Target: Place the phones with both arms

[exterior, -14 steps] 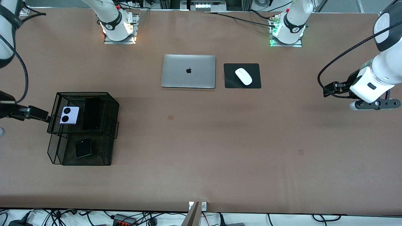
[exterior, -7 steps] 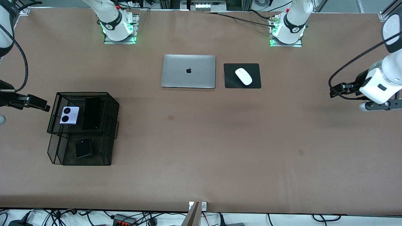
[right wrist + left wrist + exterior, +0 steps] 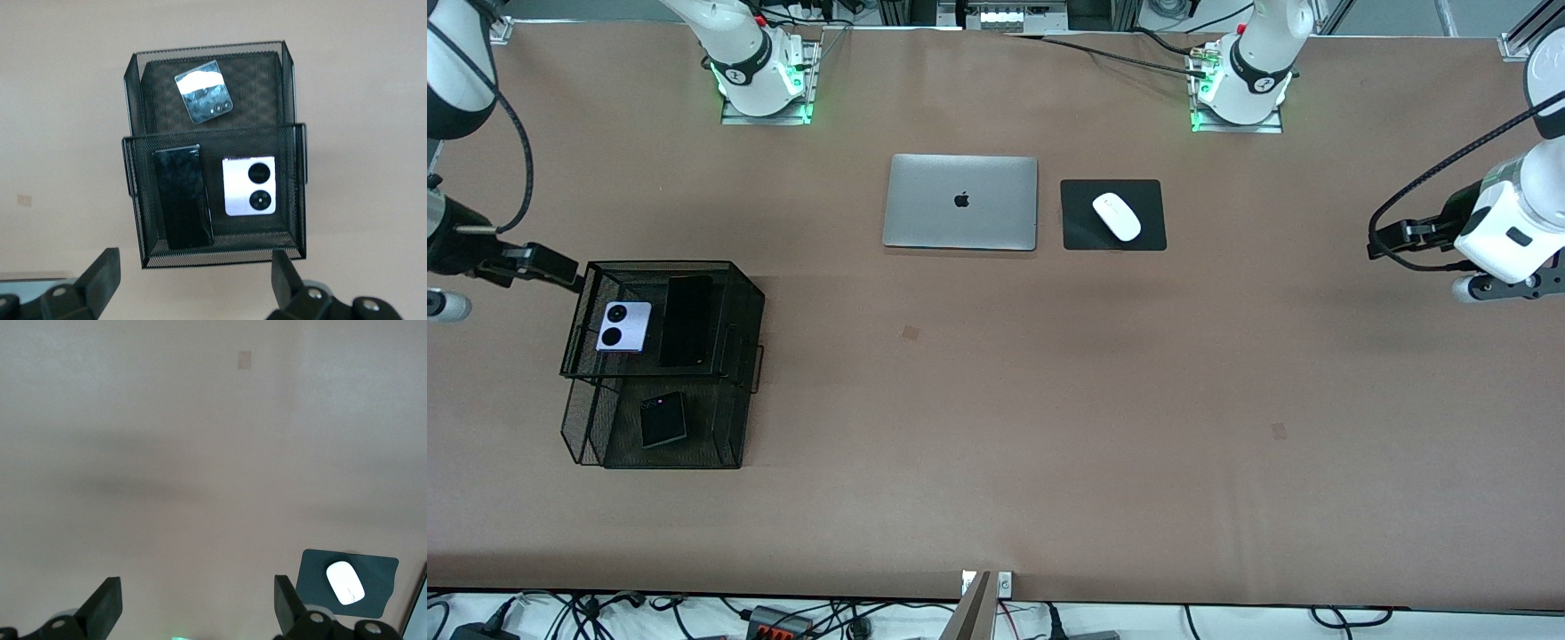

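Black wire mesh makes up the two-tier rack (image 3: 743, 293) at the right arm's end of the worktop (image 3: 996, 400), and all three phones already lie in it, so the placing looks finished and the step in hand reads as both arms pulling clear, though that is a judgement from how things lie. The upper tier holds the lavender flip phone (image 3: 623, 326) and, just beside it, the long black phone (image 3: 687, 320); the lower tier, nearer the front camera, holds the small black flip phone (image 3: 663, 420) alone. The right hand (image 3: 193, 283) hangs in the air with its fingers spread wide and nothing between them, above the rack's upper tier toward its outer edge, and its wrist view looks straight down on both tiers. The left hand (image 3: 197, 613) is also wide open and empty, up over bare worktop at the left arm's end, well apart from the rack, with the white mouse (image 3: 345, 582) on its dark pad (image 3: 377, 563) off to one side of it. If anything remains, the next move calls only for parking both arms away from the rack without brushing its rim. The closed silver laptop (image 3: 960, 202) lies beside the pad.
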You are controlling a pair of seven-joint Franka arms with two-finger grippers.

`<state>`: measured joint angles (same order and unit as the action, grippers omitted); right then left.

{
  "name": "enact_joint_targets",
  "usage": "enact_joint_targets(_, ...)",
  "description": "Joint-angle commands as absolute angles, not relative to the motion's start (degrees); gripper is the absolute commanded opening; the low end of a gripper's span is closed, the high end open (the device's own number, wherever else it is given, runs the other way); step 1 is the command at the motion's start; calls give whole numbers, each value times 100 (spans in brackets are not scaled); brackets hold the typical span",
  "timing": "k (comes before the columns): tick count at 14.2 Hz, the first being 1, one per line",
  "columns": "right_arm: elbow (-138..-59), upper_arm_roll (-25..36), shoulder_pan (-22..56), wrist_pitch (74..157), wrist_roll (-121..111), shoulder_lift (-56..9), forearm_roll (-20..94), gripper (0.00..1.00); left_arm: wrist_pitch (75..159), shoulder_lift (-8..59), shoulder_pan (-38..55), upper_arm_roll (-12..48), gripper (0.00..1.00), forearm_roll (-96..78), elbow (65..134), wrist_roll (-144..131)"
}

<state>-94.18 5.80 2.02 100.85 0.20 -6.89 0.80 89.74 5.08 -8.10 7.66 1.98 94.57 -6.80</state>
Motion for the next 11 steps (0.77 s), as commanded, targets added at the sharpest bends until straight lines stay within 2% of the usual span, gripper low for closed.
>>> enact_joint_targets(1,-9774,448,106,10152,26,-352,-35,100,8694,405,-826,844,100,132,9378,-686)
enact_joint_targets(5,-9440,431,114,9503,123,-343,-9,100,8508,360,-914,818,100,-139,9237,60)
enact_joint_targets(11,-9439,439,123,9510,35,-281,-35,100,8639,369,-897,931,100,-247,9229,-105)
